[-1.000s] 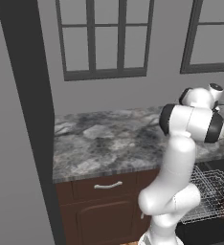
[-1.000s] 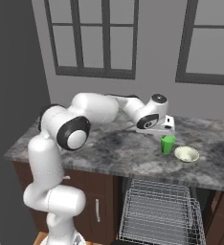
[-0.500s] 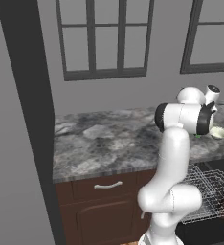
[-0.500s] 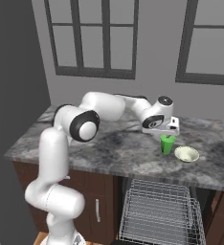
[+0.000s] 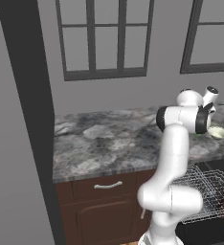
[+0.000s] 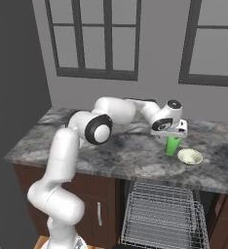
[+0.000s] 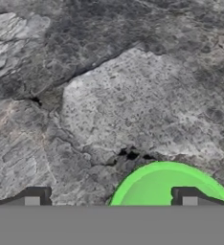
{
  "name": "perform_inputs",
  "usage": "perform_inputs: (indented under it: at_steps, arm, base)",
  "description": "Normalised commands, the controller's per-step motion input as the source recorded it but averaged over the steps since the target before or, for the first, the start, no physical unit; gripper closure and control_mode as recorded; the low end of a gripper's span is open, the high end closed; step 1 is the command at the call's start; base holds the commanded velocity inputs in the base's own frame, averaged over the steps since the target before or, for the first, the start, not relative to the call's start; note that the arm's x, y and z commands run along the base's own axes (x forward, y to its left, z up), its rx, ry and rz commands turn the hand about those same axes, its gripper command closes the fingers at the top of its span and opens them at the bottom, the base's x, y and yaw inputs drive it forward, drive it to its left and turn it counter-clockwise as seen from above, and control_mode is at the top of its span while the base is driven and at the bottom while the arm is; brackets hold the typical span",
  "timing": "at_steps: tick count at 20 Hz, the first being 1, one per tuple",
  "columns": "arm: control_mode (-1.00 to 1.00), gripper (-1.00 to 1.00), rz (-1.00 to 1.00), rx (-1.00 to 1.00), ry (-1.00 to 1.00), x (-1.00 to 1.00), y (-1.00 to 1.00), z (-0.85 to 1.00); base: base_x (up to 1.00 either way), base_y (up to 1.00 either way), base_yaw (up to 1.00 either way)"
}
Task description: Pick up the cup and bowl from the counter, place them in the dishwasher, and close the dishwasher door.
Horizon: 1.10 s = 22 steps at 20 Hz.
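The cup (image 6: 172, 145) stands upright on the bench (image 6: 121, 155), just beside the pale bowl (image 6: 190, 156), and my tool (image 6: 170, 134) now hangs right over it. A second ago my arm was folded further back with the hand short of the cup; since then the elbow has swung and the wrist has travelled out along the bench, so the hand has come from beside the cup to above its rim. I take that to mean the reach is nearly over and the grasp of the first item is next; nothing is in the dishwasher rack (image 6: 162, 219) yet, which stands pulled out below the bench edge.

Through the hand camera the cup (image 7: 169, 186) shows as a green arc low and to one side. One fingertip (image 7: 189, 197) sits over the green opening and the other over bare stone, so the cup is off-centre between them, nearer the one finger. The fingers stand well apart with nothing between them. I judge I must shift sideways toward the cup before lowering, or one finger will land inside the rim.
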Motion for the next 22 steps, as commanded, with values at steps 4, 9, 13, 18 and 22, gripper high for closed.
perform_inputs:
  at_steps: [4, 9, 13, 18, 22]
  arm:
    - [-1.0, 1.0, 0.0, 0.0, 0.0, 0.27, -0.09, -0.29]
    - [-1.0, 1.0, 0.0, 0.0, 0.0, 0.08, 0.0, -0.22]
    - [-1.0, 1.0, 0.0, 0.0, 0.0, -0.08, 0.0, -0.01]
    - [-1.0, 1.0, 0.0, 0.0, -0.04, -0.29, 0.06, 0.0]
    - [-1.0, 1.0, 0.01, -0.03, -0.1, -0.53, 0.28, 0.0]
  base:
    - [0.0, 0.0, 0.0]
    - [0.0, 0.0, 0.0]
    - [0.0, 0.0, 0.0]
    - [0.0, 0.0, 0.0]
    - [0.0, 0.0, 0.0]
